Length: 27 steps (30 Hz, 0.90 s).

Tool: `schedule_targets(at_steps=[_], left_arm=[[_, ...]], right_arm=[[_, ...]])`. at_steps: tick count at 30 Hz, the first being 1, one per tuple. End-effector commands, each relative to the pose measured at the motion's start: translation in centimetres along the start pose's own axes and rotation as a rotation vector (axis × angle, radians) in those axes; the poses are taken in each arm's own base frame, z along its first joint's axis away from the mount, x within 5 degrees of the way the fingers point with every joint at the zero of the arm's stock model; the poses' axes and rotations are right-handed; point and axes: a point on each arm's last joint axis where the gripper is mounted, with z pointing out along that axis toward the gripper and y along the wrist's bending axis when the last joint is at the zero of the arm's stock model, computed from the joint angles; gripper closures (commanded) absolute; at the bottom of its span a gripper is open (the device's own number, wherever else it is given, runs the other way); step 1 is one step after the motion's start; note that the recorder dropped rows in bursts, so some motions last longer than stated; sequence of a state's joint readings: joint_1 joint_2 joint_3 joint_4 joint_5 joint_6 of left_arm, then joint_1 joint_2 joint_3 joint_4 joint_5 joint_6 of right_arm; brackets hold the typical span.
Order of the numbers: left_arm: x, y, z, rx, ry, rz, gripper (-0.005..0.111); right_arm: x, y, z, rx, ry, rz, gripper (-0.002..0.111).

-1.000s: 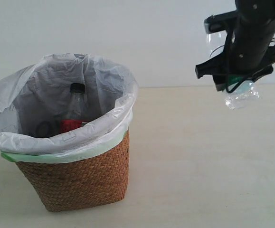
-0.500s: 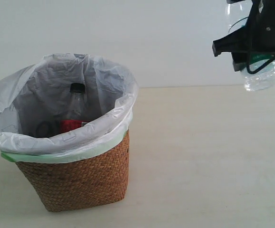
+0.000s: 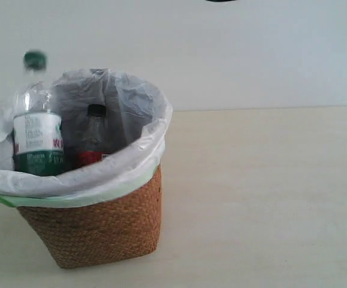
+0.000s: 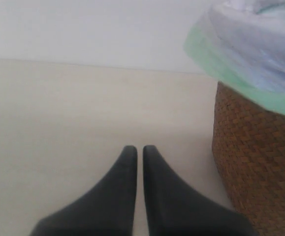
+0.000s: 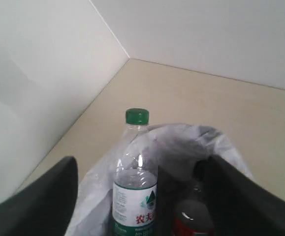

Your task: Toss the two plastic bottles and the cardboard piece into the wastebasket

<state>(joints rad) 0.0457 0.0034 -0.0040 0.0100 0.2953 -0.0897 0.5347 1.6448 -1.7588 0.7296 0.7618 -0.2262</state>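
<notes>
The wicker wastebasket (image 3: pixel 101 234) with its white bag (image 3: pixel 131 162) stands at the left in the exterior view. The green-capped bottle (image 3: pixel 36 138) is upright inside it at the left, slightly blurred. Beside it stands the black-capped, red-labelled bottle (image 3: pixel 93 138). My right gripper (image 5: pixel 141 167) hangs open above the basket. Its wide-apart fingers (image 5: pixel 48 196) flank the green-capped bottle (image 5: pixel 135 196) without touching it; the red-labelled bottle (image 5: pixel 194 221) is lower down. My left gripper (image 4: pixel 136 149) is shut and empty, low over the table beside the wastebasket (image 4: pixel 253 167). The cardboard piece is out of view.
The beige table (image 3: pixel 263 198) stretches to the right of the basket up to a white wall (image 3: pixel 251 54). A dark sliver of an arm (image 3: pixel 221 0) shows at the top edge of the exterior view. The bag's green edge (image 4: pixel 240 83) overhangs the wicker.
The right gripper carried the green-capped bottle from the upper right over to the basket at the left. The bottle is now let go and inside the basket, which has shifted slightly.
</notes>
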Motion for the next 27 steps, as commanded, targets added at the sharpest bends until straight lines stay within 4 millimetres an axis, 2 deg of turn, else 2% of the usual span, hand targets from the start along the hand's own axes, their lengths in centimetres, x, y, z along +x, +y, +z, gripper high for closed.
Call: schedule_targets(at_steps=[1,5,8,14,16,17,23,25,26,27], left_arm=[[0.1,0.0,0.0,0.006,0.001,0.001,0.103],[0.1,0.0,0.0,0.006,0.001,0.001,0.103],[0.1,0.0,0.0,0.006,0.001,0.001,0.103],[0.1,0.0,0.0,0.006,0.001,0.001,0.103],[0.1,0.0,0.0,0.006,0.001,0.001,0.103],[0.1,0.0,0.0,0.006,0.001,0.001,0.103],[0.1,0.0,0.0,0.006,0.001,0.001,0.103],[0.1,0.0,0.0,0.006,0.001,0.001,0.103],[0.1,0.0,0.0,0.006,0.001,0.001,0.103],[0.1,0.0,0.0,0.006,0.001,0.001,0.103]], right_arm=[[0.2,-1.2,-0.9,0.156,0.056,-0.042,0.039],[1.0,-4.0,-1.9,0.478,0.171,-0.100,0.039],[1.2,-4.8,-2.7,0.587,0.217,-0.125,0.042],[1.3,-4.4,-4.0,0.625,0.226,-0.134,0.091],[1.8,-4.4,-4.5,0.630,0.229,-0.136,0.105],[2.1,-4.5,-4.6,0.635,0.229,-0.134,0.109],[4.4,-4.7,-6.9,0.689,0.178,-0.156,0.108],[7.0,-4.7,-8.3,0.657,0.110,-0.171,0.108],[7.6,-4.6,-8.7,0.645,0.089,-0.172,0.108],[9.3,-4.3,-9.7,0.610,0.024,-0.167,0.108]])
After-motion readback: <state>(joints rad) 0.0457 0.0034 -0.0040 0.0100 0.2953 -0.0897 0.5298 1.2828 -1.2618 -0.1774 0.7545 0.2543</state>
